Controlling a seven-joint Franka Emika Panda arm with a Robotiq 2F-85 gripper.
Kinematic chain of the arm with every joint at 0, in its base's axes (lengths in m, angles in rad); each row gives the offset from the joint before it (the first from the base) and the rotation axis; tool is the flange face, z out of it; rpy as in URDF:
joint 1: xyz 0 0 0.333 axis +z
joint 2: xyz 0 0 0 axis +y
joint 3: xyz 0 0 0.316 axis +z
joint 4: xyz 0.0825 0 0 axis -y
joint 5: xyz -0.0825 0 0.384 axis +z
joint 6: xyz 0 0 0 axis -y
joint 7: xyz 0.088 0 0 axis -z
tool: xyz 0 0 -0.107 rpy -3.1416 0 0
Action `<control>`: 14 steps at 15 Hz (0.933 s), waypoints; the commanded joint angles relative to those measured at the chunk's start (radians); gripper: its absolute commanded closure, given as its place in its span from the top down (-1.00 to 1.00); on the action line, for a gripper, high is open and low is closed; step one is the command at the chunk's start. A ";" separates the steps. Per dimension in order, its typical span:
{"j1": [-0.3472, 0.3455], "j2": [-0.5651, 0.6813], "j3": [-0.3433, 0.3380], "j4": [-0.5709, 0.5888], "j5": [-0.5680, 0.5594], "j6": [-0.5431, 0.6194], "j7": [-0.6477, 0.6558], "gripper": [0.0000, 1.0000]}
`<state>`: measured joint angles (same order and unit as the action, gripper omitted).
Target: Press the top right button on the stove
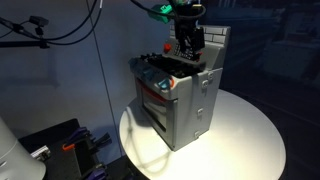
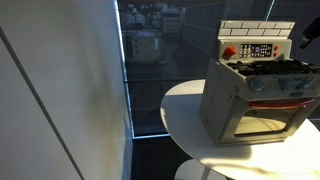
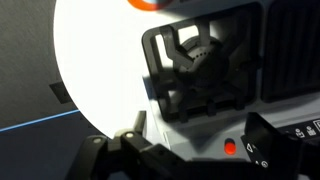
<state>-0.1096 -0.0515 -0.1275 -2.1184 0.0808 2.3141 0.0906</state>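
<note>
The stove (image 1: 185, 100) stands in the middle of the round white bench (image 1: 250, 130). The jaws hang over its burners, close in front of the brick back panel (image 2: 255, 30); they are fully open. The button strip (image 2: 258, 49) runs horizontally on this panel, and I judge the target is at its right end, near the jaws.

A round white bench (image 1: 250, 135) shows brightly lit in both exterior views, while the room around it is dim. Behind the bench, in an exterior view, a tall window (image 2: 150, 60) looks out on city buildings. Beside the bench rises a plain white wall (image 2: 55, 100). Below the bench the floor (image 2: 160, 158) is dark. Above the bench's far side hang black cables (image 1: 60, 30).
</note>
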 commanded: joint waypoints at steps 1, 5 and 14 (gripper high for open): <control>-0.011 -0.058 -0.005 -0.012 -0.016 -0.129 -0.029 1.00; -0.015 -0.100 -0.009 -0.015 -0.037 -0.260 -0.051 1.00; -0.031 -0.257 -0.017 -0.089 -0.151 -0.434 -0.110 1.00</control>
<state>-0.1320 -0.2276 -0.1385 -2.1548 -0.0466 1.9062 0.0281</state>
